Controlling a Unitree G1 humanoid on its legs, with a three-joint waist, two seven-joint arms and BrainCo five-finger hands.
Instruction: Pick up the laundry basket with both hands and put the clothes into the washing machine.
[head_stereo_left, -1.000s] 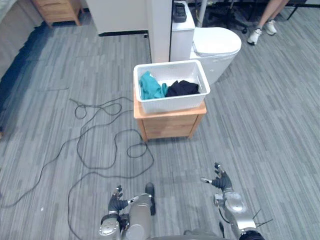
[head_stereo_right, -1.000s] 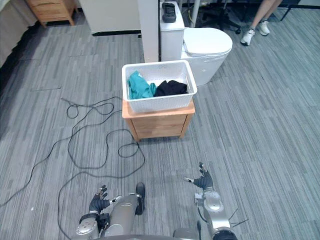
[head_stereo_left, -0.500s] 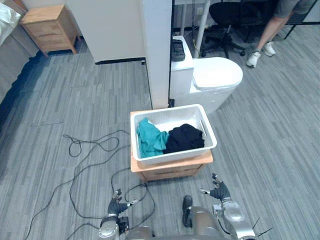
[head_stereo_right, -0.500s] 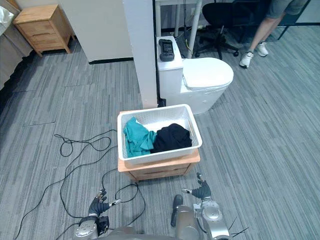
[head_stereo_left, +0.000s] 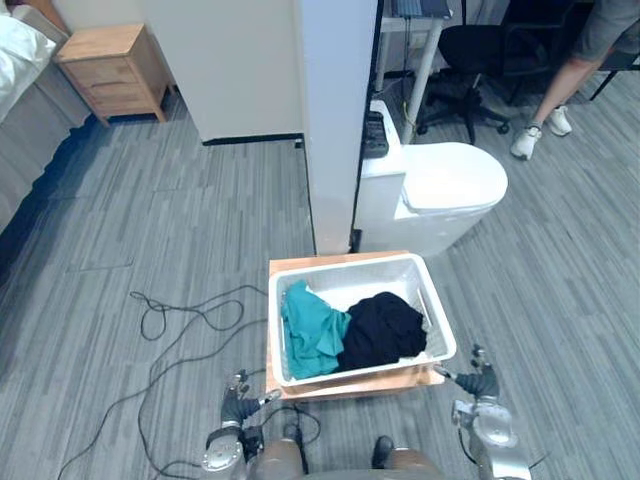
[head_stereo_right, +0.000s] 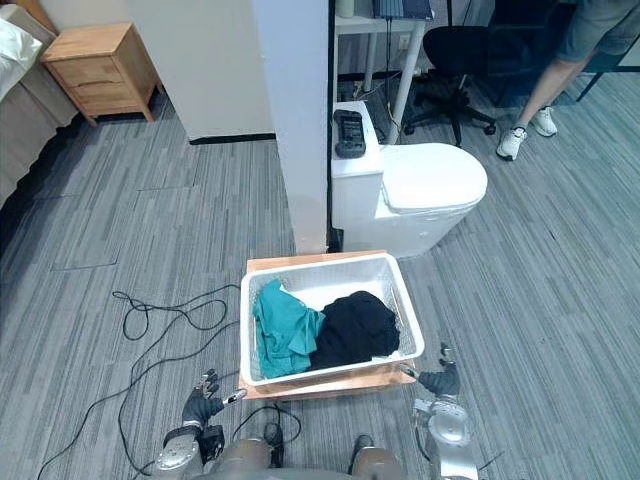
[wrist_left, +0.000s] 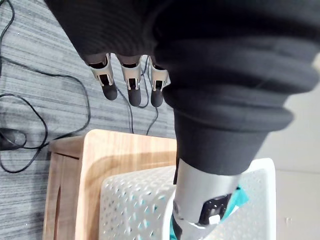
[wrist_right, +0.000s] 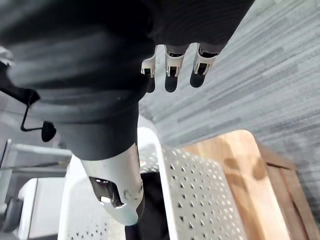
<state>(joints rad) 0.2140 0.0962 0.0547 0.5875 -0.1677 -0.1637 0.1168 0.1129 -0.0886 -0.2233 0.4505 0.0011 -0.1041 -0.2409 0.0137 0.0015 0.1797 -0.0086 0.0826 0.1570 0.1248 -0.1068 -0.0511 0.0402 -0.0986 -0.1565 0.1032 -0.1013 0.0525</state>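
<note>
A white perforated laundry basket (head_stereo_left: 372, 368) sits on a low wooden stand (head_stereo_left: 300, 266) just ahead of me. Inside it a teal garment (head_stereo_left: 312, 332) lies on the left and a black garment (head_stereo_left: 386, 328) on the right. My left hand (head_stereo_left: 238, 404) hovers low by the stand's front left corner, open, fingers (wrist_left: 130, 91) straight over the floor and clear of the basket (wrist_left: 135, 205). My right hand (head_stereo_left: 482, 384) is open by the front right corner, its fingers (wrist_right: 170, 76) apart from the basket wall (wrist_right: 200, 200).
A white toilet-shaped unit (head_stereo_left: 442, 192) with its lid shut stands behind the stand, a dark remote (head_stereo_left: 375, 131) on its tank. A white pillar (head_stereo_left: 336, 110) rises beside it. Farther off are a wooden nightstand (head_stereo_left: 110, 68), an office chair (head_stereo_left: 478, 48) and a person's leg (head_stereo_left: 562, 88).
The camera has moved forward, so the basket now lies close below me. My hands, earlier well short of the stand, now flank its front corners.
</note>
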